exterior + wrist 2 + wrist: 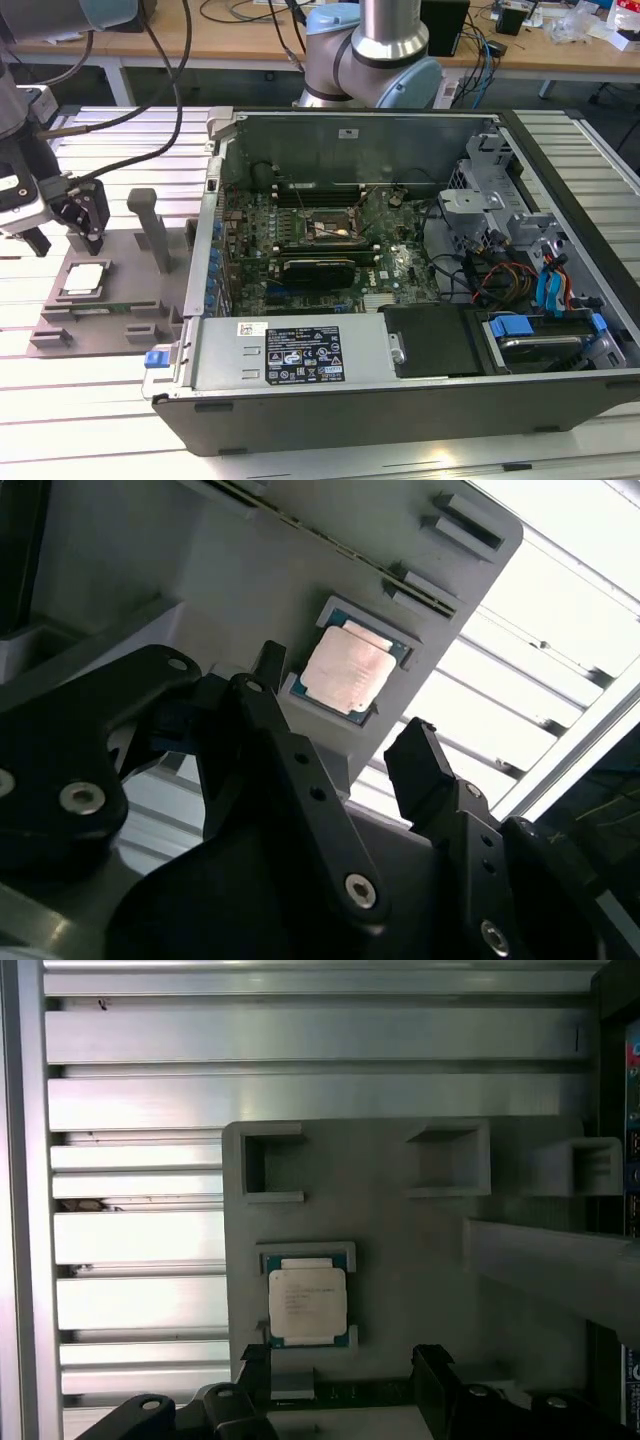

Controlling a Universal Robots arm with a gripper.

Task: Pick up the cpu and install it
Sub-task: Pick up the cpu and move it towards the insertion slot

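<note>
Now the gripper [342,693] is hanging with fingers spread wide, and the cpu [348,670] is lying just below them.

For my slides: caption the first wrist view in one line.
Open gripper hovers over the cpu seated in its grey fixture pocket.

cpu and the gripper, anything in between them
Nothing. In the first wrist view only bare grey fixture shows between the open gripper and the cpu.
</note>
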